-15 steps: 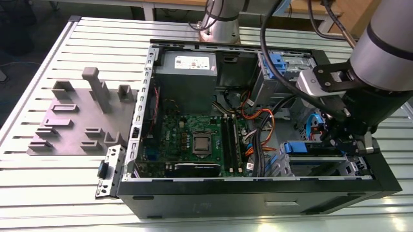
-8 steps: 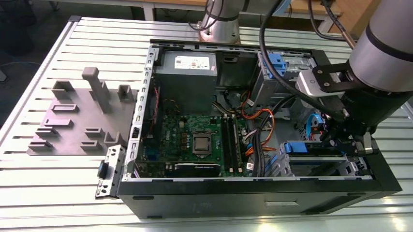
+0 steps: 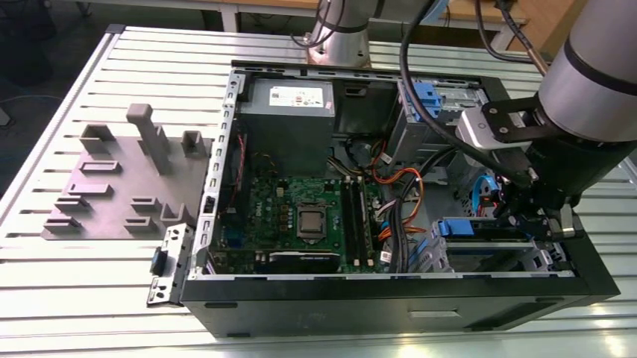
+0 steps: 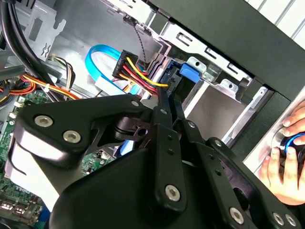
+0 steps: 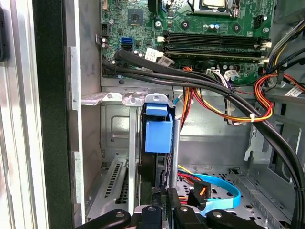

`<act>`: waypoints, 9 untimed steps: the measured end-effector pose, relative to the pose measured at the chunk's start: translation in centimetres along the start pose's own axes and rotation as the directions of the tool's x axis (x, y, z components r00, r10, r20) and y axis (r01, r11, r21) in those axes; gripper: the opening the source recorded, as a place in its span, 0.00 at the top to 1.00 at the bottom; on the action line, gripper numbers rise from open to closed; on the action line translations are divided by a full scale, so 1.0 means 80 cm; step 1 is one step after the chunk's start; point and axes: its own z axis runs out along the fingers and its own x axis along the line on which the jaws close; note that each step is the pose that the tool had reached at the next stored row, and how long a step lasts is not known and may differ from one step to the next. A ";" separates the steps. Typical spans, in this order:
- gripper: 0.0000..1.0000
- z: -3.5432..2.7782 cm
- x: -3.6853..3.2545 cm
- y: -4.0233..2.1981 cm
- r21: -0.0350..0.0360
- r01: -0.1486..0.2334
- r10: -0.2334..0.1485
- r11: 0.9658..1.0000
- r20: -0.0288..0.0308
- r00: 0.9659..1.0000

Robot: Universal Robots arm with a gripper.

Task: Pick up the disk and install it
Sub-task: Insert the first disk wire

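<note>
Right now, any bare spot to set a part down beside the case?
The ribbed metal table is bare in front of the grey moulded fixture. Inside the open black computer case it is crowded: green motherboard, orange cables, the arm's hand.

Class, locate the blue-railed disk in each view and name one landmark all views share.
Exterior view: the disk stands in the drive cage, toward the exterior view's right.
Second wrist view: its blue rail end lies beside the metal cage wall.
First wrist view: edge-on, in the cage slot.
Shared landmark: the light blue flat cable.
</note>
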 end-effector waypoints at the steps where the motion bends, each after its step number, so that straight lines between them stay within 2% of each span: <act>1: 0.84 -0.0003 -0.0001 -0.0001 0.000 -0.001 0.001 1.000 0.000 1.000; 9: 0.84 -0.0010 -0.0016 -0.0002 0.001 -0.024 0.024 1.000 -0.005 1.000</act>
